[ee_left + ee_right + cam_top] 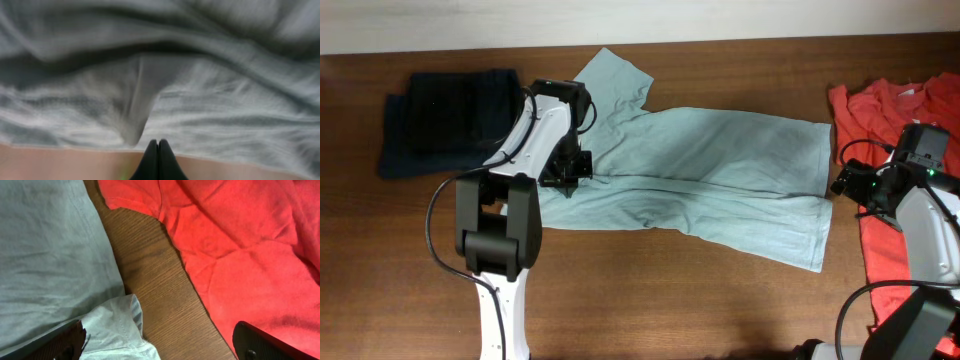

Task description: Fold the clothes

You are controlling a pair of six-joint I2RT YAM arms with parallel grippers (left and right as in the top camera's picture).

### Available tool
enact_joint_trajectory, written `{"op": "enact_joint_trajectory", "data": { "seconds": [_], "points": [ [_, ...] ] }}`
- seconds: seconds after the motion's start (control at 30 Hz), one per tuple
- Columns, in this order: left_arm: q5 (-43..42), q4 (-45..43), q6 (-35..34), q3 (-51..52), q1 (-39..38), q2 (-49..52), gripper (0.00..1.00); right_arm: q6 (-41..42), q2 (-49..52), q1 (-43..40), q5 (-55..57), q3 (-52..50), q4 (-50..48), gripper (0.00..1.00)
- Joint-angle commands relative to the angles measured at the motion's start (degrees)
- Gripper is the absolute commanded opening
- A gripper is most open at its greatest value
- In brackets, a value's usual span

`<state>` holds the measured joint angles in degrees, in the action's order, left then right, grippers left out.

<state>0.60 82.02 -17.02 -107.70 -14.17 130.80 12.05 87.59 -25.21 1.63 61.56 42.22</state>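
The pale grey-blue T-shirt (720,160) lies spread across the middle of the table, one sleeve pointing to the far edge. My left gripper (567,172) is down on its left part, shut. In the left wrist view the black fingertips (158,150) press together at the edge of the cloth (225,100), and a raised fold runs right up to them. My right gripper (848,185) hovers open over the shirt's right end. One of its fingers is over the pale hem (115,325), the other over the red-orange T-shirt (240,255), with bare wood between.
Dark navy pieces (450,120) lie stacked at the far left. The red-orange T-shirt (895,110) covers the right end of the table, under the right arm. A strip of brown table (700,300) runs along the front edge.
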Motion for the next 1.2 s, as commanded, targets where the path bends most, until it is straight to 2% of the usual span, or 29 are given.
{"op": "enact_joint_trajectory", "data": {
  "seconds": [0.0,0.13,0.3,0.4,0.63,0.8,0.97,1.17],
  "points": [
    [1.55,-3.19,-0.96,0.42,0.17,-1.38,0.0,0.39,0.26,-0.31,-0.09,0.61,0.04,0.99],
    [5.64,-5.44,-1.01,0.52,0.2,-1.38,0.0,0.39,0.26,-0.31,-0.09,0.61,0.04,0.99],
    [5.66,-5.88,-1.03,0.85,0.22,-1.38,0.0,0.39,0.26,-0.31,-0.09,0.61,0.04,0.99],
    [5.92,-5.92,-0.98,0.85,0.2,-1.38,0.12,0.39,0.26,-0.31,-0.07,0.61,0.04,0.99],
    [6.8,-6.91,-0.96,0.85,0.33,-1.38,0.16,0.39,0.26,-0.31,-0.09,0.61,0.04,0.99],
    [6.78,-6.78,-0.92,0.85,0.33,-1.38,0.23,0.39,0.26,-0.31,-0.09,0.61,0.04,0.99],
    [8.09,-7.76,0.9,0.85,0.35,-1.38,0.39,0.39,0.26,-0.31,-0.09,0.61,0.04,0.99],
    [9.35,-8.52,4.72,0.85,0.33,-1.38,0.4,0.39,0.26,-0.31,-0.09,0.61,0.04,0.99]
  ]
}}
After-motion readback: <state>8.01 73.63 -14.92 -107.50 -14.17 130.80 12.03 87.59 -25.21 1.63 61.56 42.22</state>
